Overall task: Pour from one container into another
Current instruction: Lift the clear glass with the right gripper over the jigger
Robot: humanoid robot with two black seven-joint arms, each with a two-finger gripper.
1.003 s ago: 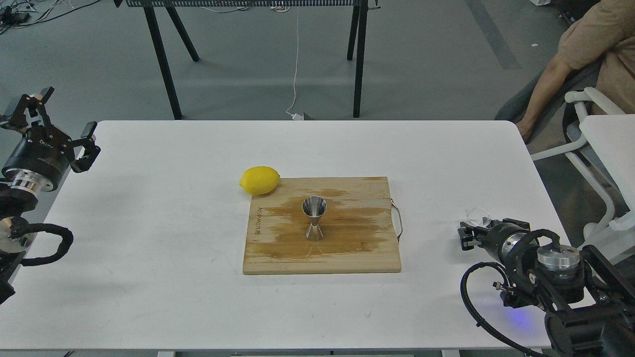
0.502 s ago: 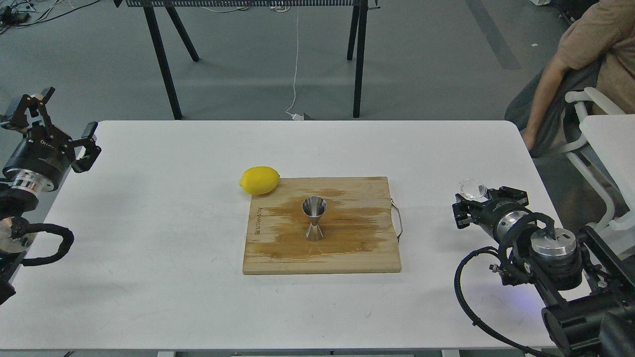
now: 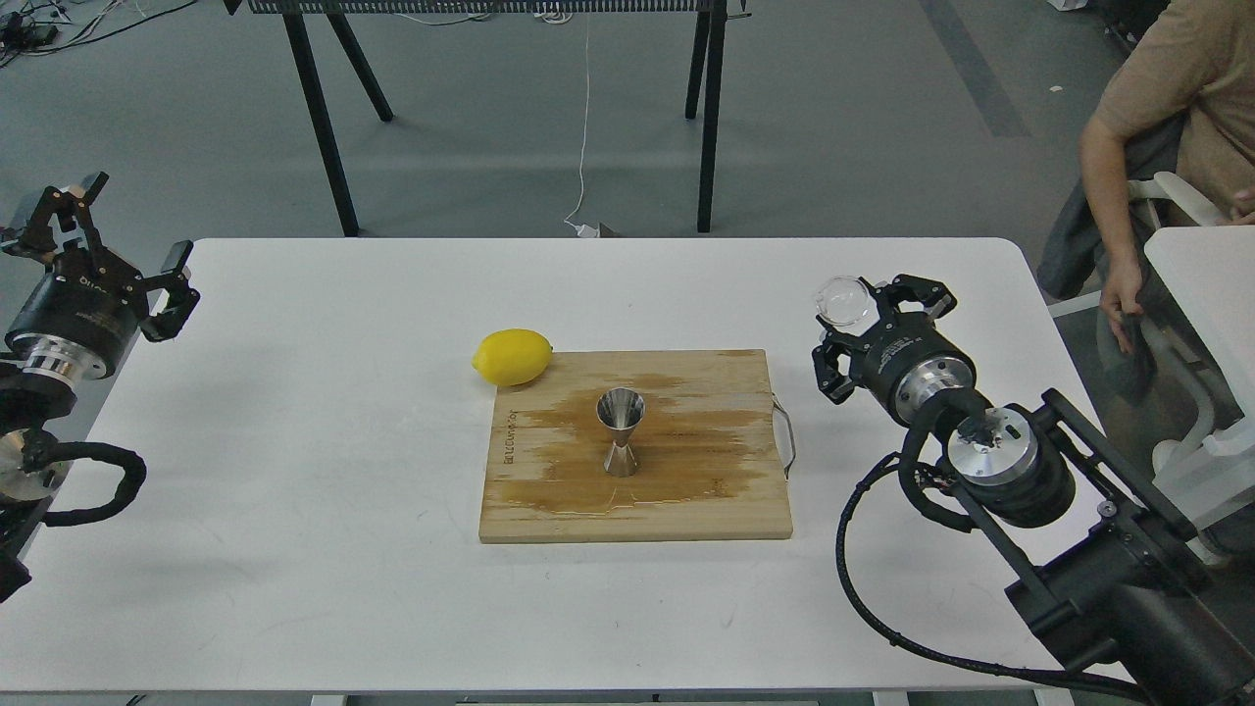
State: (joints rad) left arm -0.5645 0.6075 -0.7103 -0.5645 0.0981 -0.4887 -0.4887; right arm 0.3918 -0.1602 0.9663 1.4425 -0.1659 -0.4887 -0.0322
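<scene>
The right gripper (image 3: 863, 328) is holding the glass cup (image 3: 845, 301) above the white table (image 3: 294, 471), off the right side of the cutting board (image 3: 686, 510) and well apart from the jigger (image 3: 622, 430). Its fingers appear to be clamped on the cup, though the clear glass and dark fingers are making the exact contact hard to read. The cup's mouth is showing toward the camera; whether anything is in it I cannot tell. The jigger is standing upright near the middle of the board, on a darker wet-looking patch of the wood. A lemon (image 3: 512, 356) is lying at the board's far left corner, touching or just beside it. The left gripper (image 3: 103, 230) is hanging at the table's left edge with its fingers spread apart, holding nothing.
</scene>
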